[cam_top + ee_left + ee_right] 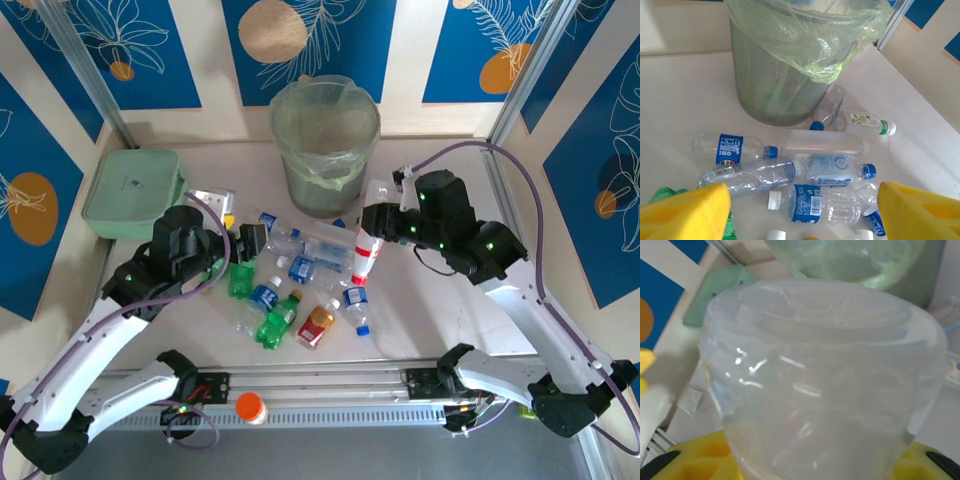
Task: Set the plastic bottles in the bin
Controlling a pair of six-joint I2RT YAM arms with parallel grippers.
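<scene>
The bin (325,150), lined with a pale green bag, stands at the back centre and rises close ahead in the left wrist view (785,75). Several plastic bottles (300,285) lie scattered in front of it, clear with blue labels, plus green ones (278,322). My left gripper (252,240) hovers open over the pile's left side. Its yellow fingers (685,210) are high above the bottles (815,202), with none between them. My right gripper (378,222) is shut on a red-labelled bottle (366,255), raised above the pile's right side. That bottle's clear base (825,390) looms close in the right wrist view.
A flat mint-green lidded box (135,190) sits at the back left. An orange-capped white jar (250,407) stands on the front rail. Metal frame posts (520,90) bound the table's back corners. Bare table lies right of the pile (450,300).
</scene>
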